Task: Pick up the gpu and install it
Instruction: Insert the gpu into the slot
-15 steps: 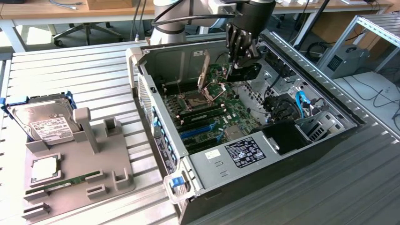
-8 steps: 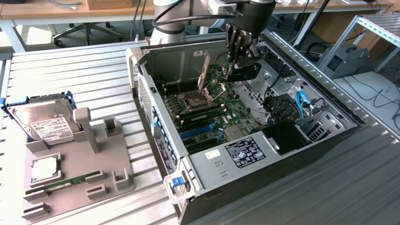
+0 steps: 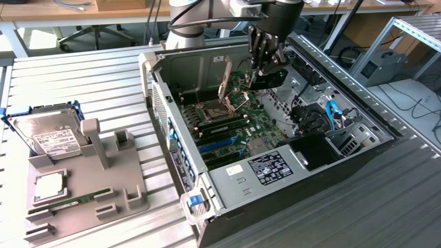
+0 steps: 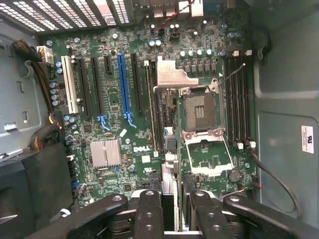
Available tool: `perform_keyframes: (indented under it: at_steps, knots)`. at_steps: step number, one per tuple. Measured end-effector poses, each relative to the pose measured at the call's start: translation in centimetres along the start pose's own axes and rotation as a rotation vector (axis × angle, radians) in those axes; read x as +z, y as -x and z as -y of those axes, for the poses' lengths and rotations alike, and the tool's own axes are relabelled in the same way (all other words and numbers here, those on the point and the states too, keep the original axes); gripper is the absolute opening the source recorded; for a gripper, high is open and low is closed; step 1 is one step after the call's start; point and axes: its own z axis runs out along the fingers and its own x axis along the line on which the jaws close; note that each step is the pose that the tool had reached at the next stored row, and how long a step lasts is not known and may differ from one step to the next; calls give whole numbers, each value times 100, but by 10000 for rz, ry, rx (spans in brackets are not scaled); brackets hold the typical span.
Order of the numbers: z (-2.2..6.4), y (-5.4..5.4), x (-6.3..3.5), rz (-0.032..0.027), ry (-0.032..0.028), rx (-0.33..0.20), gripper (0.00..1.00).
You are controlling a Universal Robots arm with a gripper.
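GPU (image 3: 270, 78) held edge-on in gripper (image 3: 265, 64), hanging above the open computer case (image 3: 386, 135) over the motherboard (image 3: 256, 128), not yet in any slot. Fingers (image 3: 264, 45) pinching the card across its thin faces near the upper edge; in the wrist view the black finger pads (image 4: 149, 214) clamp a narrow card edge (image 4: 169, 174) seen end-on, over the board beside the blue slot (image 4: 123, 84) and the open CPU socket (image 4: 202, 112). Looks: flat thin rectangle, dark cooler face, green board just showing at the lower edge; end bracket clearly visible from here. Handling, as judgement: light, stiff, but fragile; bare circuit board and connector edge dislike side load and twisting. Best hold likely on cooler and board faces near the top edge, away from the gold contacts, as gripped now. Smooth faces could slip under insertion force.
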Motion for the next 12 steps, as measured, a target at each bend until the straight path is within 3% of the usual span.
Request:
perform_keyframes:
  at_steps: [12]
  knots:
    - [0, 0, 0, 13, 11, -381, 27]
